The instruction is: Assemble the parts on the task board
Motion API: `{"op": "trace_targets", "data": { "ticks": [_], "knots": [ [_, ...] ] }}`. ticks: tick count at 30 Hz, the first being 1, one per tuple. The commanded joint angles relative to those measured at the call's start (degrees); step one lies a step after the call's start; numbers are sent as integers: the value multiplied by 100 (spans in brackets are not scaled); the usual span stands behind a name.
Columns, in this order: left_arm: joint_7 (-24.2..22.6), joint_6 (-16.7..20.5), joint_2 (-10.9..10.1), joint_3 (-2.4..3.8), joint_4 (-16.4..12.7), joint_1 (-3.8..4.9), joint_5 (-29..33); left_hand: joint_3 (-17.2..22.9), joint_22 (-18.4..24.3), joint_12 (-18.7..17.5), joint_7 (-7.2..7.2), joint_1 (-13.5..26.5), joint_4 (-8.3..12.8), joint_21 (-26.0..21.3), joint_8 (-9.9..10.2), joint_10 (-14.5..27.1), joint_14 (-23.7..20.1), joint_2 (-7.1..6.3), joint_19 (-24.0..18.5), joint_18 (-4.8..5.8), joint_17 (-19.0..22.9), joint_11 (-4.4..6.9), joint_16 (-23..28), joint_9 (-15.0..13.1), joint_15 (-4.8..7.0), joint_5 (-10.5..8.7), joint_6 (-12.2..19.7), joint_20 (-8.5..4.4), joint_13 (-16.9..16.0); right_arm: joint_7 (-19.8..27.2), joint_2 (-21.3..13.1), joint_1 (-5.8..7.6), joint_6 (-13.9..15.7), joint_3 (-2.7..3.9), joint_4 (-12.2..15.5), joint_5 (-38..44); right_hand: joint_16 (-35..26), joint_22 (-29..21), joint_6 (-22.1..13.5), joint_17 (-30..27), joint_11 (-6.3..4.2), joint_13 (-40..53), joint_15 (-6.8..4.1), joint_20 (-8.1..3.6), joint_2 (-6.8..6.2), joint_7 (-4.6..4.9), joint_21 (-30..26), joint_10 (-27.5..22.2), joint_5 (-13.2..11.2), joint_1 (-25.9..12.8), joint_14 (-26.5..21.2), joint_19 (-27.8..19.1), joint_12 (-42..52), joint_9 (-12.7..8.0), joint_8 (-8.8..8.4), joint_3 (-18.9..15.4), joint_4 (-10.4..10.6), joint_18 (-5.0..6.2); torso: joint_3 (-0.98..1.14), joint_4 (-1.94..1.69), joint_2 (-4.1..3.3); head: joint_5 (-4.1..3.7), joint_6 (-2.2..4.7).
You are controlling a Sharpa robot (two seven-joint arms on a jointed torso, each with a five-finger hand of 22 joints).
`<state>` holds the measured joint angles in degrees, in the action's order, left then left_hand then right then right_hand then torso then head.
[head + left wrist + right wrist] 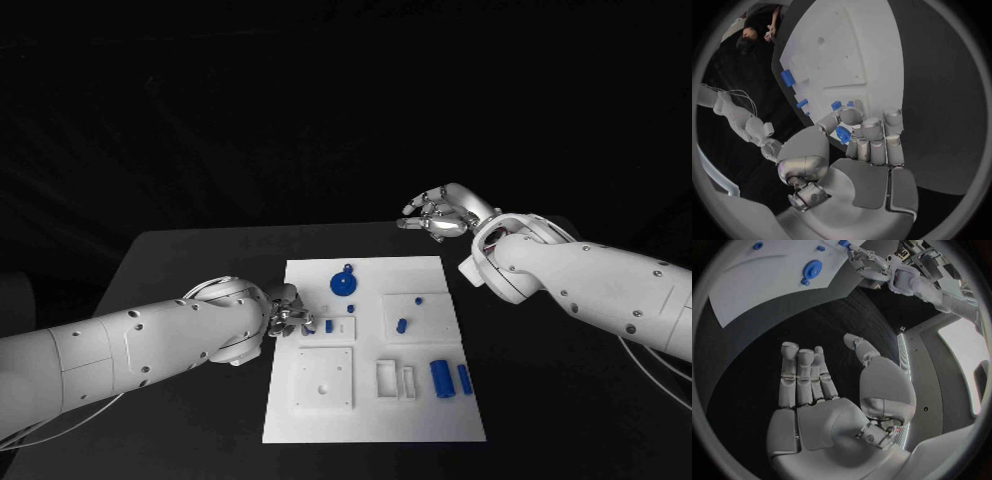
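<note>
i'm early to midway through, by my read. the board [433,405] lies in the middle of the worktop [188,260], and several blue parts already look seated: a round disc [343,283] at its far side, small pegs [402,325] near the middle, and two cylinders [443,379] on the near right. whether each is fully home i cannot tell. the white plate [325,378] on the near left has nothing blue on it, and the upright frames [395,379] beside it look unfilled, so i judge there's work left.

my left robot hand [293,315] is at the board's left edge, fingers curled in and pinching a small blue part [842,134] against the thumb. my right robot hand [440,215] hangs beyond the board's far right corner, fingers spread, holding nothing.
</note>
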<state>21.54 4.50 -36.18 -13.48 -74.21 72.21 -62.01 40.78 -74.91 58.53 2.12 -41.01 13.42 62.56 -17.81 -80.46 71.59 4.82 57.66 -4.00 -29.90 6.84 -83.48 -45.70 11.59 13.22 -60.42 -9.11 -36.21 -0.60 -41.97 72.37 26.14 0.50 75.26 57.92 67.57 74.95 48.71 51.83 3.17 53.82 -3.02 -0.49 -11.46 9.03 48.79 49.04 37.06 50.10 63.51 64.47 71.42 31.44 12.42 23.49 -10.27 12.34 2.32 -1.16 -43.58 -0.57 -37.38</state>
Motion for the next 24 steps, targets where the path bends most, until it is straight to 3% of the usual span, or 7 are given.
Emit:
{"op": "trace_targets", "data": {
  "ticks": [1,14,24],
  "knots": [
    [49,-67,10,-18,12,-28,-85,37,-94,20,-278,-17,1,26,-2,-12,52,48,49,-32,-10,19,-40,10,103,33,-1004,-664,-6,25,-4,-2,-65,2,14,29,21,103,-1,-9,-5,-7,-6,-32,34,45,-31,-54,32,27,-34,1,31,-9,31,-11,29,266,0,-2,0,-1,-3],
    [-20,123,-55,-18,-71,-47,-113,47,-94,32,-281,-24,-4,33,-21,-6,54,64,55,-36,-12,22,-46,11,108,42,-1002,-665,-13,25,-12,-2,-62,2,19,29,22,103,-1,-10,-5,-10,-6,-32,35,45,-32,-54,34,26,-35,1,33,-10,31,-13,31,266,-3,-1,-1,-7,-7],
    [-200,852,-141,-18,-180,-72,-35,54,-94,44,-285,-28,-8,41,-39,-2,57,65,62,-39,-14,26,-52,11,113,62,-1001,-666,-19,24,-25,-2,-61,2,18,29,23,103,-1,-11,-5,-14,-6,-31,36,45,-32,-55,37,25,-35,1,36,-10,32,-15,35,266,-2,-3,2,-22,-24]
  ]
}}
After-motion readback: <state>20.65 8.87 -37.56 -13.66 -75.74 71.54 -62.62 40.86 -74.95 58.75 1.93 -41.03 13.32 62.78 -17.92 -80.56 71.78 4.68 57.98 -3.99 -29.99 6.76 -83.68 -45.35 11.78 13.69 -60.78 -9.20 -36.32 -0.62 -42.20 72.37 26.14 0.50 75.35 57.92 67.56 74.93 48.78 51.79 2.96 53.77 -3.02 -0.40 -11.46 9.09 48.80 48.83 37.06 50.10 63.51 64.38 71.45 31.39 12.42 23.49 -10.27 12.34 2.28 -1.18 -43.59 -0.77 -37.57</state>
